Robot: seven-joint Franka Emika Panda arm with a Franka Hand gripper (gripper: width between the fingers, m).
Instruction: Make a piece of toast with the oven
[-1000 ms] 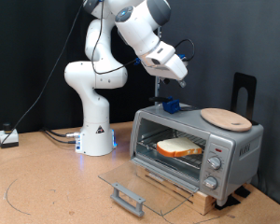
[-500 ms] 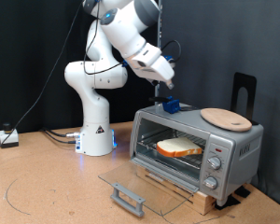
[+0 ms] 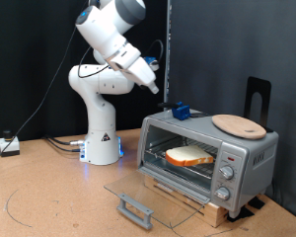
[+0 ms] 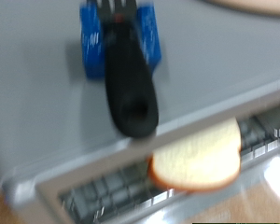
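The piece of toast [image 3: 188, 155] lies flat on the wire rack inside the oven [image 3: 249, 153], whose glass door [image 3: 138, 191] hangs fully open towards the exterior view's bottom left. The wrist view shows the toast [image 4: 198, 158] on the rack just behind the oven's front top edge [image 4: 56, 140]. My gripper [image 3: 153, 86] hangs in the air above and to the exterior view's left of the oven, touching nothing. No thing shows between its fingers. The gripper itself does not show in the wrist view.
A round light-wood plate [image 3: 239, 124] rests on the oven's top at the right. A blue block with a black handle [image 3: 179, 111] [image 4: 121, 56] stands on the oven's top at the left. The robot's white base [image 3: 101, 138] stands left of the oven, with cables beside it.
The arm has swung to the exterior view's left, carrying the gripper away from the blue block on the oven's top. Toast, door and plate have not moved.
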